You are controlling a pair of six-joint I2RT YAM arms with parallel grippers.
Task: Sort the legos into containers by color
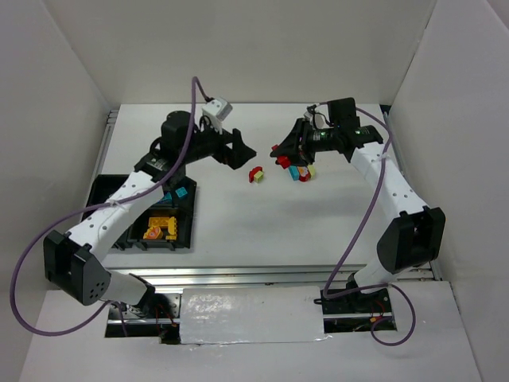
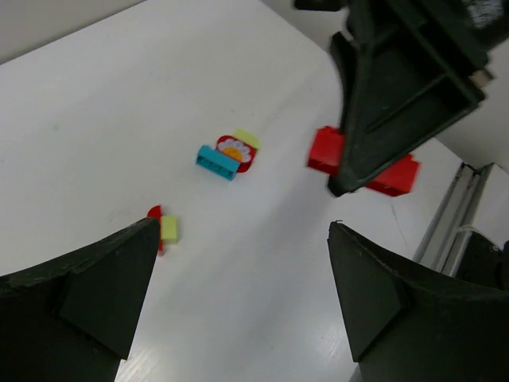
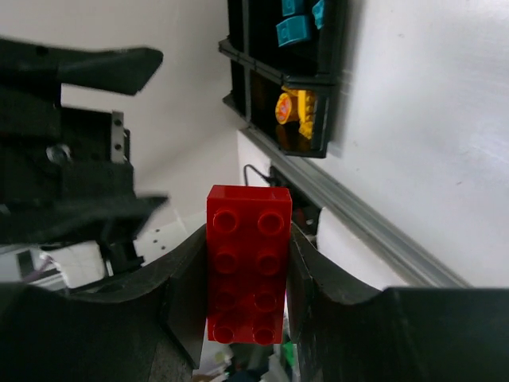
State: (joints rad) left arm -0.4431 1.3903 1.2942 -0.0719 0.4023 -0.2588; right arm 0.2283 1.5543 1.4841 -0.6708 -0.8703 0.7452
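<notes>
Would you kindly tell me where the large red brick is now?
Right wrist view: the red brick is clamped in the right gripper, over the table's far middle, high and clear of the loose brick cluster.

Bright even light, prob. overhead, soft shadows on table (image 1: 262, 231), glare on foil strip (image 1: 250, 314), right tool (image 3: 248, 239) edges blurry

Bare table (image 1: 262, 223) lies open centrally; the right tool (image 1: 279, 155) hangs high above the table, clear of the brick cluster (image 1: 301, 172).
</notes>
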